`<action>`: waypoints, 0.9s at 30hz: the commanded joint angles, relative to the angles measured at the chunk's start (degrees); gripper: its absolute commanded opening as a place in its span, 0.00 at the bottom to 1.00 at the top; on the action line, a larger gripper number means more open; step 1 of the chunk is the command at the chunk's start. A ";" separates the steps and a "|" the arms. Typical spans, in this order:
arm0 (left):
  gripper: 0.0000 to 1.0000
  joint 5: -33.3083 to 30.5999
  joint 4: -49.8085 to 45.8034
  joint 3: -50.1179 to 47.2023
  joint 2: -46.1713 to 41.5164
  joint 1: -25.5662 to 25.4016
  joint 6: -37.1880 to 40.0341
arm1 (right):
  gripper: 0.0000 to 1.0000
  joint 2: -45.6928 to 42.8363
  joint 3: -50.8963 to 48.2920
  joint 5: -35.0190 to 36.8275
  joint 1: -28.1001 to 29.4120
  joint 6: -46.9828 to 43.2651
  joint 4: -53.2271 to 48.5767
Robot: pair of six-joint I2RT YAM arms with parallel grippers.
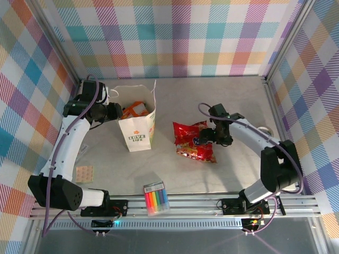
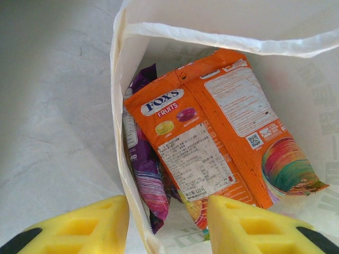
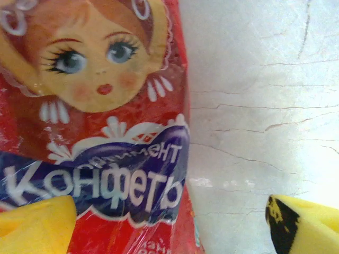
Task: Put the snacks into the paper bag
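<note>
At far left, left gripper (image 2: 167, 222) spread astride rim of white paper bag (image 2: 119, 79) — right gripper (image 3: 169, 227) unclenched over edge of large red crinkly packet (image 3: 106, 106), bare grey table (image 3: 265, 106) alongside.

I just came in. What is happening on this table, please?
Two robot arms are packing snacks into a paper bag. An orange packet and a purple packet already lie inside it. The left gripper, open, straddles the bag's side wall at the mouth. The right gripper hangs open over the large red packet, which lies on the table beside the bag.
</note>
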 commanded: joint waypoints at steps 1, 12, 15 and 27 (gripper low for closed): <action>0.43 1.03 -0.54 1.14 0.31 0.04 -0.47 | 0.96 -1.01 -3.66 -9.28 -0.65 -0.47 6.30; 0.43 1.25 -1.28 2.11 -0.11 -0.30 -0.64 | 0.99 3.70 -8.69 -15.53 -2.65 -2.00 15.98; 0.43 0.94 -1.55 2.08 -0.29 -0.52 -0.81 | 0.99 5.82 -9.61 -18.87 -4.28 -2.33 18.93; 0.43 0.08 -2.25 3.33 0.28 -1.55 -1.83 | 0.98 13.15 -8.50 -25.00 -5.16 -2.94 20.45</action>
